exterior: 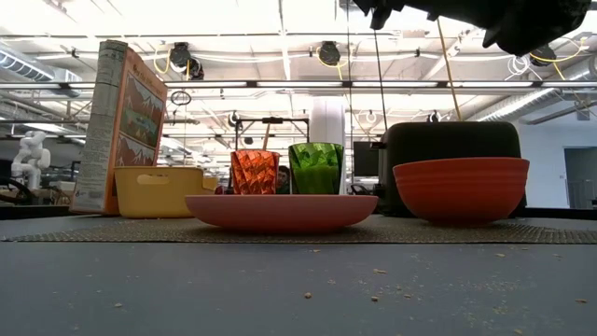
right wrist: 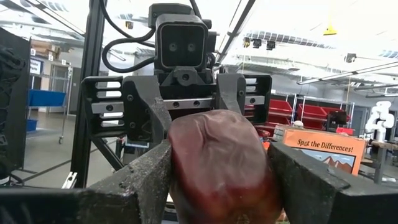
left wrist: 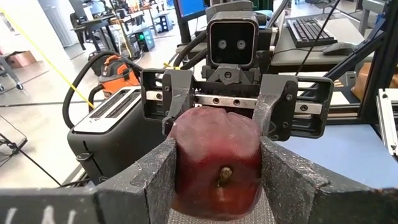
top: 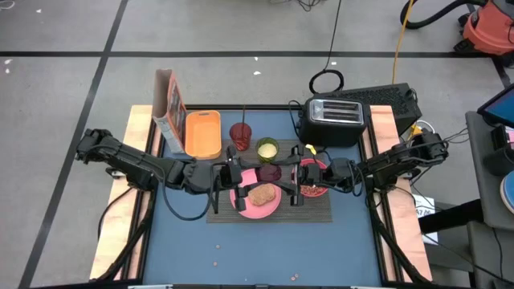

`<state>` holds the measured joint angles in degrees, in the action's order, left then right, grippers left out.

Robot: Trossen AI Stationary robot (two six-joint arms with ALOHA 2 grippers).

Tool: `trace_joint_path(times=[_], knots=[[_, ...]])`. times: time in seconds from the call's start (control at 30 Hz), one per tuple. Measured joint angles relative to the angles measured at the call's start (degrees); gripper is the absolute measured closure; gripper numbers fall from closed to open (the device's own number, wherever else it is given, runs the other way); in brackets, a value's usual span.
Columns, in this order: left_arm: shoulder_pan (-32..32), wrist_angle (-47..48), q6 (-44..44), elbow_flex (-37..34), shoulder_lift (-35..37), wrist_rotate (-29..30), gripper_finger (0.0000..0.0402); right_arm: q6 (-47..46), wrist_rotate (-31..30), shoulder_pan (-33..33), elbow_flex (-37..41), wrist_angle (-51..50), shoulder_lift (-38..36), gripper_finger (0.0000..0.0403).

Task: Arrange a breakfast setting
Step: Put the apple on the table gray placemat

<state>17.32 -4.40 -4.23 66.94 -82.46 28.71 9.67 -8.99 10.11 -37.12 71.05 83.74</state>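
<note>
High view: my left gripper (top: pixel 241 172) and right gripper (top: pixel 291 172) meet over the dark woven placemat (top: pixel 317 210), with the dark-red fruit (top: pixel 269 172) between them, above the mat's middle. Toast slice (top: pixel 262 193) lies on the pink plate (top: pixel 249 208). Bowl (top: pixel 315 189) is on the mat's right part, under my right wrist. Red tumbler (top: pixel 240 133) and green cup (top: pixel 267 148) stand at the mat's back edge; yellow bin (top: pixel 203 133), cereal box (top: pixel 168 104) and toaster (top: pixel 335 121) sit further back on the table (top: pixel 265 249).

Low view: plate (exterior: pixel 281 211) and bowl (exterior: pixel 460 189) rest on the mat; tumbler (exterior: pixel 254 172) and cup (exterior: pixel 315 168) stand behind the plate.

Left wrist view: my left jaws clamp the fruit (left wrist: pixel 217 162) from both sides; the right gripper (left wrist: pixel 225 121) faces it, jaws flanking the far end.

Right wrist view: right jaws pinch the fruit (right wrist: pixel 217 165) too, with the left gripper (right wrist: pixel 186 121) opposite.
</note>
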Motion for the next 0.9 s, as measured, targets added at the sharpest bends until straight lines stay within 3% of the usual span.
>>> trace_joint_path(times=[0.43, 0.63, 0.9], knots=[[0.00, 0.42, 3.02, -0.04, 2.19, 0.60, 0.0195, 0.07, -0.09, 0.00, 0.00, -4.12, -0.43, 0.0020], [-0.29, 4.75, 8.36, -0.04, 6.59, 1.49, 0.0195, 0.81, -0.18, 0.00, 0.00, -16.98, -5.15, 0.0006], [-4.30, 23.16, 22.16, -0.02, 15.86, 1.88, 0.0195, 1.41, -0.19, 0.02, 0.00, -40.13, -16.03, 0.0008]])
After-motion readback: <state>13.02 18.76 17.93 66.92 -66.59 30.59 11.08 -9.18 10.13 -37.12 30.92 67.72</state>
